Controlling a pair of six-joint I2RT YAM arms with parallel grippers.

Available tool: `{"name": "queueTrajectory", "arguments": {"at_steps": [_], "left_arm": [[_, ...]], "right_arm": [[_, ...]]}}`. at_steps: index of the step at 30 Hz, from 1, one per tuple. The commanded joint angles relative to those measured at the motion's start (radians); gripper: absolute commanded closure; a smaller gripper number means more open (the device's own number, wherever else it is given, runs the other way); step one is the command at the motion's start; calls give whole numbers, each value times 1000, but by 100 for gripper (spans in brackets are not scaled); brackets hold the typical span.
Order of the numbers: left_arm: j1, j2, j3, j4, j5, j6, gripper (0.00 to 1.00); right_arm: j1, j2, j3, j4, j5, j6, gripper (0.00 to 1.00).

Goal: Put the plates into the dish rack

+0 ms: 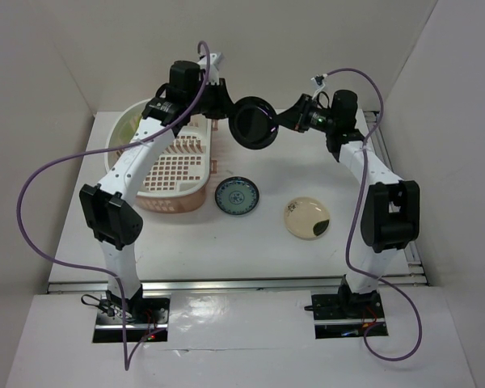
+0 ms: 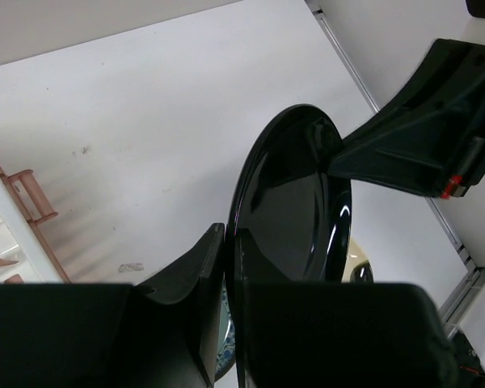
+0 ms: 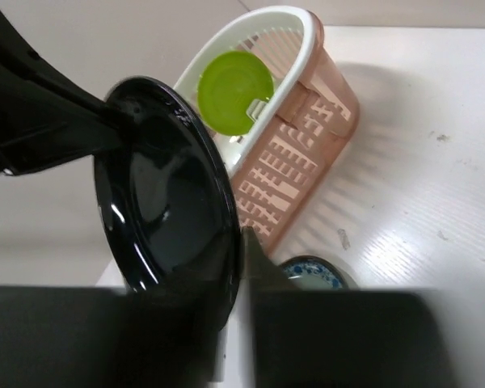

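Observation:
The glossy black plate (image 1: 253,123) hangs on edge in the air, right of the dish rack (image 1: 171,198). My left gripper (image 1: 227,114) is shut on its left rim, and my right gripper (image 1: 277,122) is shut on its right rim. The left wrist view shows the black plate (image 2: 295,210) in my left gripper (image 2: 230,236). The right wrist view shows it (image 3: 166,194) in my right gripper (image 3: 241,236). The lime green plate (image 1: 128,123) stands in the rack's far left end (image 3: 236,91). The blue-green patterned plate (image 1: 237,196) and cream plate (image 1: 307,218) lie on the table.
The pink rack (image 3: 307,153) lies lengthwise under my left arm, its handle (image 2: 32,202) near the plate. White walls close off the table on the left, far and right sides. A metal rail runs along the right and near edges.

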Motion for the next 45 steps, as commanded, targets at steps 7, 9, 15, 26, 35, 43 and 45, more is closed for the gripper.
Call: {"name": "queueTrajectory", "arguments": {"at_steps": [7,9,15,26,35,43,45], "left_arm": [[-14,-42,2,20,-50,-5,100],[-14,-75,14,-1,-140,15,100],[-14,-140,14,-11,-493,127,100],[14,-163,-151,250,-960,474,100],[107,-137,-233,365,-1024,558,100],[130,-100,-331,508,-1052,693,100],[130,-85,-342,538,-1069,724,100]], "right_arm": [[7,-99,3,103,14,32,0],[-3,-99,3,36,59,-12,0],[-49,-63,-39,-32,181,-22,0],[-49,47,-79,-17,197,4,0],[-49,116,-79,21,163,29,0],[-49,167,-68,43,129,49,0],[-49,176,-59,54,120,60,0]]}}
